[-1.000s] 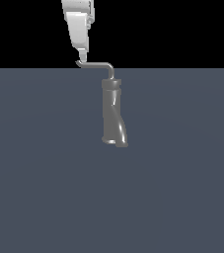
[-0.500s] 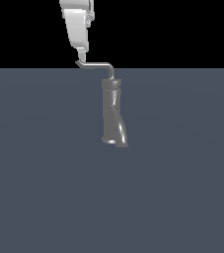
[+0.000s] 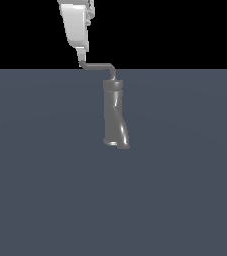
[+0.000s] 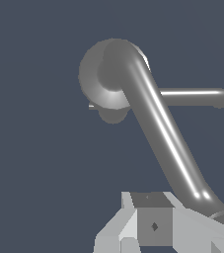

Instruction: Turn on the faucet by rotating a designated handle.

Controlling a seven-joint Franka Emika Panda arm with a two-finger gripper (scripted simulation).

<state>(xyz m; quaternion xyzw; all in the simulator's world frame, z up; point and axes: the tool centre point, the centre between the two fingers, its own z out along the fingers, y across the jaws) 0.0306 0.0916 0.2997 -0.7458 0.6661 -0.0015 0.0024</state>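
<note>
The faucet [image 3: 114,112] is a tall grey twisted tube with a dark collar on top, standing mid-scene in the exterior view. The handle [image 3: 97,65] is a thin bent rod running from the collar toward the exterior view's left, ending in a small hooked tip. My white gripper [image 3: 82,56] comes down from above, with its fingertips right at that tip. In the wrist view the handle [image 4: 163,138] runs from the faucet's round top [image 4: 96,81] to beside my gripper [image 4: 155,232]. The fingers show no gap; the rod lies beside them, not between them.
A flat dark grey-blue floor [image 3: 185,200] surrounds the faucet. In the wrist view a second, thinner rod [image 4: 197,97] sticks out sideways from the faucet's top; it shows in the exterior view as the spout curving down the front of the body.
The handle rod has swung slightly: its hooked tip now looks shorter than before in the exterior view. The gripper has leaned a little and stays at the tip.
</note>
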